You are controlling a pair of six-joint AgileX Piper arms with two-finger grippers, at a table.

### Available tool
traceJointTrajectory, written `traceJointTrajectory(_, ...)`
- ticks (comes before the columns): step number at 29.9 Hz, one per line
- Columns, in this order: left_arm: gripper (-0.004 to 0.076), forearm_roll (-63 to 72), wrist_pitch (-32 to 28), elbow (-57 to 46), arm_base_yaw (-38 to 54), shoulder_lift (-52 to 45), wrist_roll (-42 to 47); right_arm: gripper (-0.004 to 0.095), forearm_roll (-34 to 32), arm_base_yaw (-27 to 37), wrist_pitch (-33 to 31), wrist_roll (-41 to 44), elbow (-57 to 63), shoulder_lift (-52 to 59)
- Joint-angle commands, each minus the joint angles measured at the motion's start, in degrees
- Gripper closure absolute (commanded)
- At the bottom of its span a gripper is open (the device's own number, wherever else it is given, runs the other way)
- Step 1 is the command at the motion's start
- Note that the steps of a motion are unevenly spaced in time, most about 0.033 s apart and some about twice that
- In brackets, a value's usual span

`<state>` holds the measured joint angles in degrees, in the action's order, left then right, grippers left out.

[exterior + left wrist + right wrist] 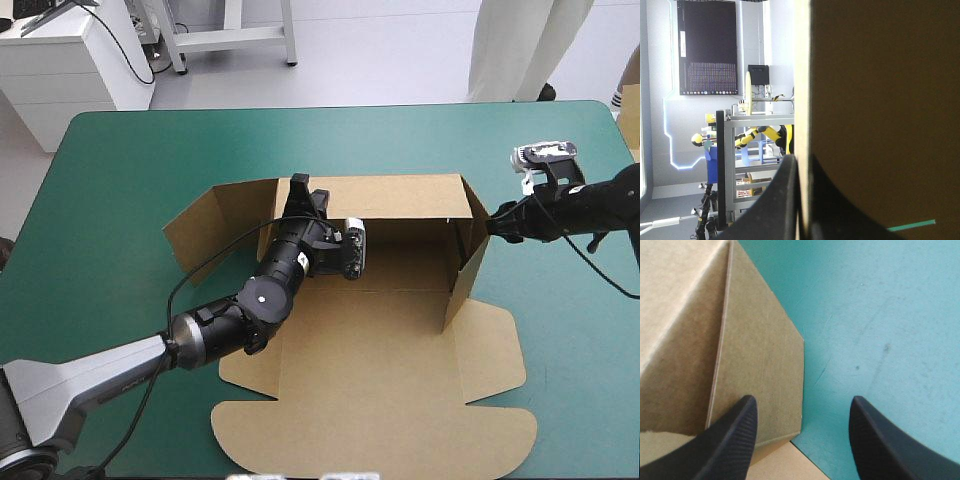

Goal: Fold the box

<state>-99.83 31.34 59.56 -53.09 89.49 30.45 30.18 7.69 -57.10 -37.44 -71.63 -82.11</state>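
The box [380, 360] sits mid-table on the teal-green cover [110, 170], part-formed. Its 12 o'clock wall and 3 o'clock wall stand raised, the 9 o'clock flap splays outward, and the lid lies flat toward 6 o'clock. The left gripper [298, 188] pinches the back wall's 9 o'clock end. The right gripper [492, 228], fingers spread, moves just outside the 3 o'clock wall. By my judgement about half remains: raising the 9 o'clock side and tucking.

The left arm [262, 298] is black, then grey (fingers [730, 440] ribbed).
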Motion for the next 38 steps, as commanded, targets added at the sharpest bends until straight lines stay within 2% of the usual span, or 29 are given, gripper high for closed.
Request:
traceJointTrajectory(1, 0.0756, 0.3, 0.4, 0.9, -0.4, -1.7, 1.6, 0.0404, 5.1, 0.2, 2.6, -4.5, 1.1, 2.6)
traceJointTrajectory(5, 0.0756, 0.3, 0.4, 0.9, -0.4, -1.7, 1.6, 0.0404, 6.9, 0.2, 2.9, -8.2, 3.9, 3.3)
traceJointTrajectory(18, 0.0756, 0.0, 0.4, 0.9, -0.4, -1.7, 1.6, 0.0396, 16.3, 0.2, 1.6, -30.8, 12.4, 5.7)
traceJointTrajectory(24, 0.0756, 0.0, 0.4, 0.9, -0.4, -1.7, 1.6, 0.0375, 19.4, 0.2, 0.6, -34.7, 12.4, 5.7)
traceJointTrajectory(29, 0.0756, 0.0, 0.4, 1.0, -0.4, -1.7, 1.6, 0.0246, 19.8, 0.2, -0.1, -33.7, 12.4, 5.7)
traceJointTrajectory(31, 0.0756, -0.1, 0.4, 1.0, -0.4, -1.7, 1.6, 0.0225, 20.5, 0.2, -0.7, -33.7, 12.4, 5.7)
traceJointTrajectory(38, 0.0756, -0.6, 0.4, 1.2, -0.4, -1.7, 1.7, 0.022, 21.5, -0.5, 0.9, -34.0, 12.4, 5.5)
